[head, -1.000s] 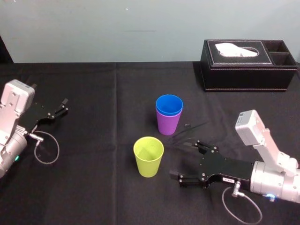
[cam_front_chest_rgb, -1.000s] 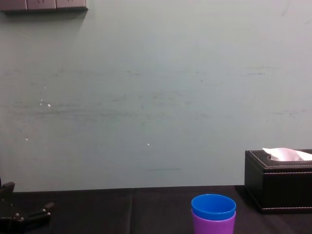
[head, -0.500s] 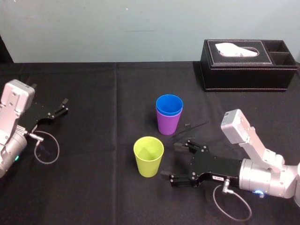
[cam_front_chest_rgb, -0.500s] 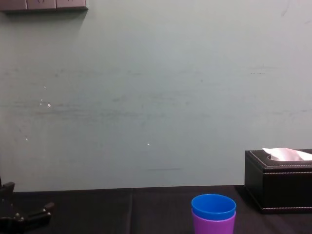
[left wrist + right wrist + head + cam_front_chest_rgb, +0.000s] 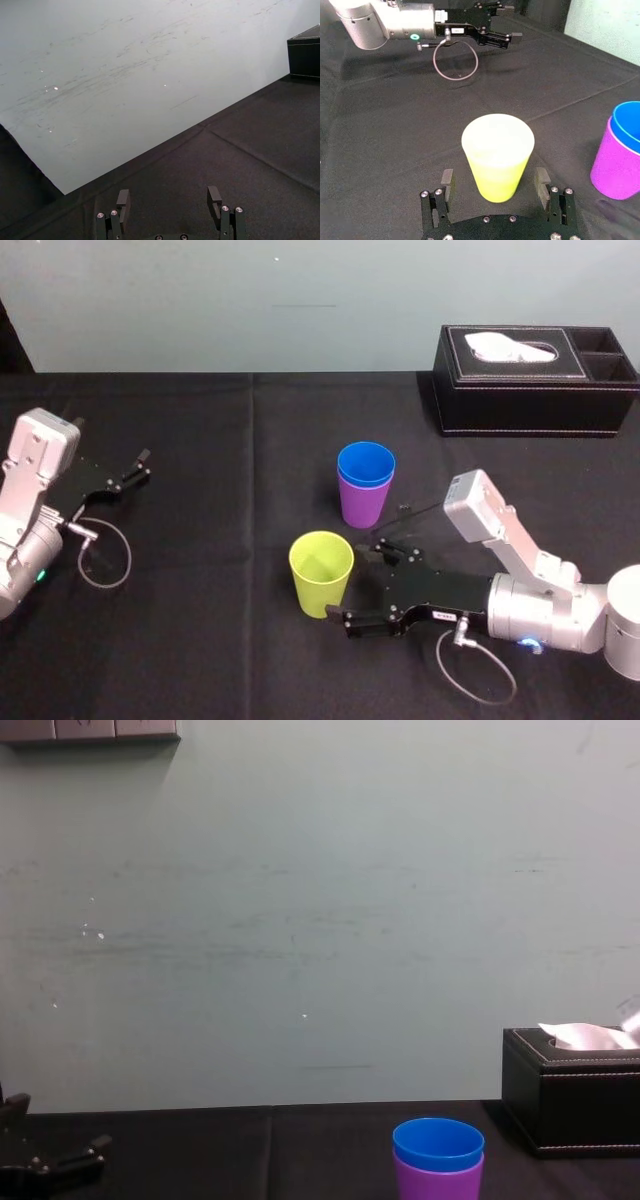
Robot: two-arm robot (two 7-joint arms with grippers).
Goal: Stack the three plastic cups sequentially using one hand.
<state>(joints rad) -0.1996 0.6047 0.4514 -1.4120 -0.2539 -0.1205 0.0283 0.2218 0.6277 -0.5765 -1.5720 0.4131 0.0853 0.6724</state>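
The right gripper [image 5: 355, 583] has moved left, toward the yellow-green cup [image 5: 321, 575]. A second ago its fingertips stood well to the right of that cup, and half a second ago they were near it. Now its spread fingers stand on either side of the cup's base, with a gap left on each side. The arm's white wrist housing [image 5: 478, 505] has followed and come closer to the cup.

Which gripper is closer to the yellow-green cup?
Right. The right gripper is open with a finger on each side of the yellow-green cup; the left gripper lies far off to the cup's left.
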